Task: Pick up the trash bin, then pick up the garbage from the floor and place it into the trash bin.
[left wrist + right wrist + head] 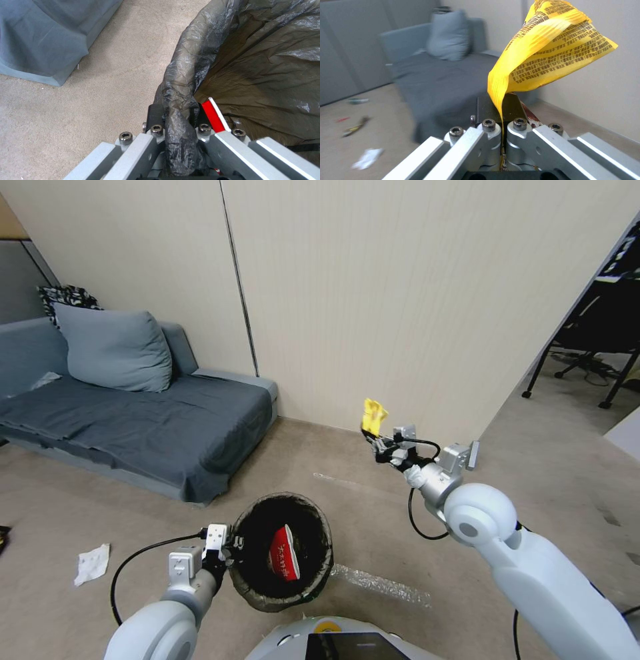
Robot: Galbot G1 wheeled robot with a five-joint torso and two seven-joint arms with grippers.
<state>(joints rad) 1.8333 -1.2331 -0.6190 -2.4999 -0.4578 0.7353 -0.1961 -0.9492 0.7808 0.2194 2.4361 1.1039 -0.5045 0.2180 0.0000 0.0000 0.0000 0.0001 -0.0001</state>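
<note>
the floor (300, 460) is covered in beige carpet. a crumpled white tissue (91, 563) is seen lying on it near the grey sofa (133, 427), which stands on the carpet against the wall. a strip of clear shiny wrapper (383, 583) is laid flat on the carpet. small bits of litter (355, 127) are scattered farther along the floor.

My left gripper (175, 113) pinches the rim of the trash bin (253, 580), held up near me, its dark bag open with a red-and-white packet (284, 553) inside. My right gripper (501, 110) clamps a yellow wrapper (546, 55) aloft, farther right. A crumpled tissue (91, 563) lies on the floor (373, 513), left.
</note>
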